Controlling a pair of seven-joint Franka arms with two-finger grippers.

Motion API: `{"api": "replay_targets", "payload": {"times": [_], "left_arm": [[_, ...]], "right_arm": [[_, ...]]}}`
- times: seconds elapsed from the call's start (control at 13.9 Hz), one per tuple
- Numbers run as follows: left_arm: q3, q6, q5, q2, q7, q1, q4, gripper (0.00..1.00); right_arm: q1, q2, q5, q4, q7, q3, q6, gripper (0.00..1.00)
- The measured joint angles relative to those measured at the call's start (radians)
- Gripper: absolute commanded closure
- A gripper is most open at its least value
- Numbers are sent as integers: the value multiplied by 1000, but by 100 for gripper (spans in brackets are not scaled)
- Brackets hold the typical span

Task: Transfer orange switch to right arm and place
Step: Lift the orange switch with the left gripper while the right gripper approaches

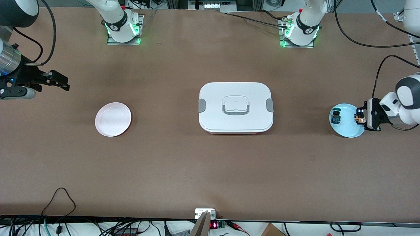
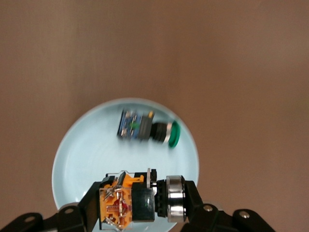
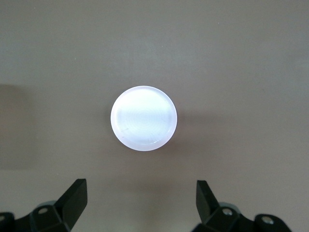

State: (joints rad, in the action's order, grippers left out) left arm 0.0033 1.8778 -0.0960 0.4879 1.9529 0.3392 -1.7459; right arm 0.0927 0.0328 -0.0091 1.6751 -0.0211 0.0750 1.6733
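**Booth:** Where's the part right now?

**Me:** The orange switch is pinched between the fingers of my left gripper, right over the edge of the pale blue plate at the left arm's end of the table. One pad sits on the orange terminal block, the other on the metal collar end, so I've got it lengthwise.

**Booth:** How will it handle?

**Me:** I'd call it light and rigid, hard plastic with a smooth metal ring. That ring looks slippery, and the little copper contacts look bendable, so the black middle body is the best place for the next grab.

**Booth:** And your other claw?

**Me:** My right gripper waits up in the air at the right arm's end, jaws spread wide, holding nothing, looking down at the pink plate.

**Booth:** Anything in the way?

**Me:** The green-and-blue switch lies on the blue plate, close to mine but apart. The white lidded box sits mid-table between the two plates, so the handoff should probably go above it.
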Motion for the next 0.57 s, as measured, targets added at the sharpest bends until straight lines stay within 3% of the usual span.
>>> {"api": "replay_targets", "payload": {"times": [0.29,0.57], "left_arm": [[-23,-256,-217,-1,41,-2,38,100],[-69,-395,-442,2,159,0,38,100]], "right_arm": [[0,0,0,0,0,0,0,0],[3,0,1,1,0,-6,-1,0]]}}
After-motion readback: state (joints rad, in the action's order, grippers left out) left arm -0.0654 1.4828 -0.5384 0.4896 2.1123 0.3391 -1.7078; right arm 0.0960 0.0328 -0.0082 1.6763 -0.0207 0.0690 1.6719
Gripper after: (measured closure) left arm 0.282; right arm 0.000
